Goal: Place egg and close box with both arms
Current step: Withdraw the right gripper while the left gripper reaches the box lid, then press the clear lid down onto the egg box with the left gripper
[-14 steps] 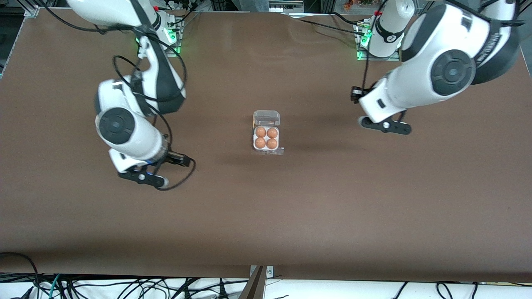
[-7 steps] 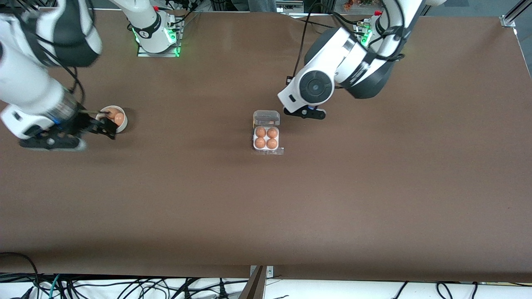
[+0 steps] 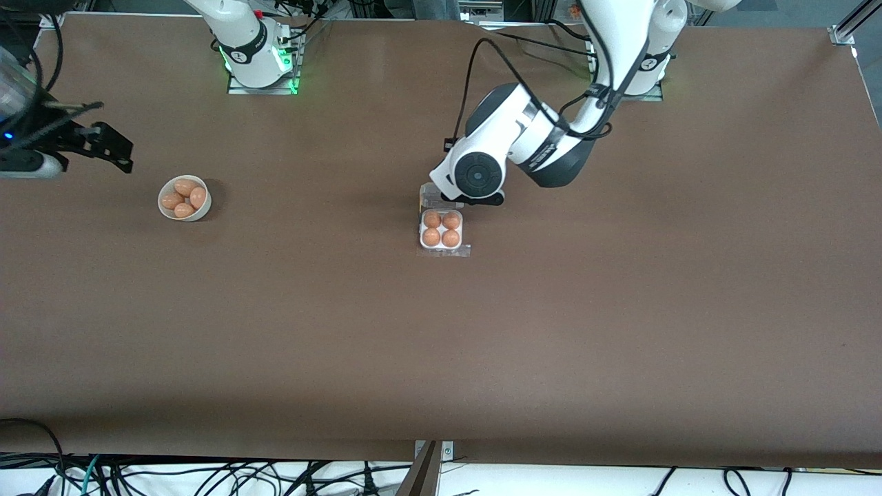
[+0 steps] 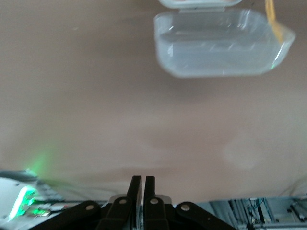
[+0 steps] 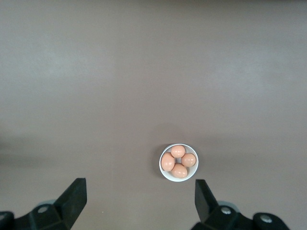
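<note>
The box [image 3: 441, 246] is a white egg tray in the middle of the table, with an orange-brown egg [image 3: 432, 220] in every cup. Its clear lid [image 4: 220, 43] lies open, on the side farther from the front camera. In the front view the left arm's wrist [image 3: 475, 176] covers most of the lid. My left gripper [image 4: 143, 179] is shut and empty, a little off the lid's edge. My right gripper [image 3: 114, 148] is open and empty, up in the air at the right arm's end of the table. It also shows in the right wrist view [image 5: 140, 187].
A round white bowl [image 3: 165, 210] with several more eggs [image 3: 183, 187] stands toward the right arm's end of the table. It also shows in the right wrist view [image 5: 162, 171], below the open right gripper. Bare brown table lies around the box.
The left arm has swung in from its end of the table to the box's lid. The right arm has gone out to the bowl, then risen away from it.
</note>
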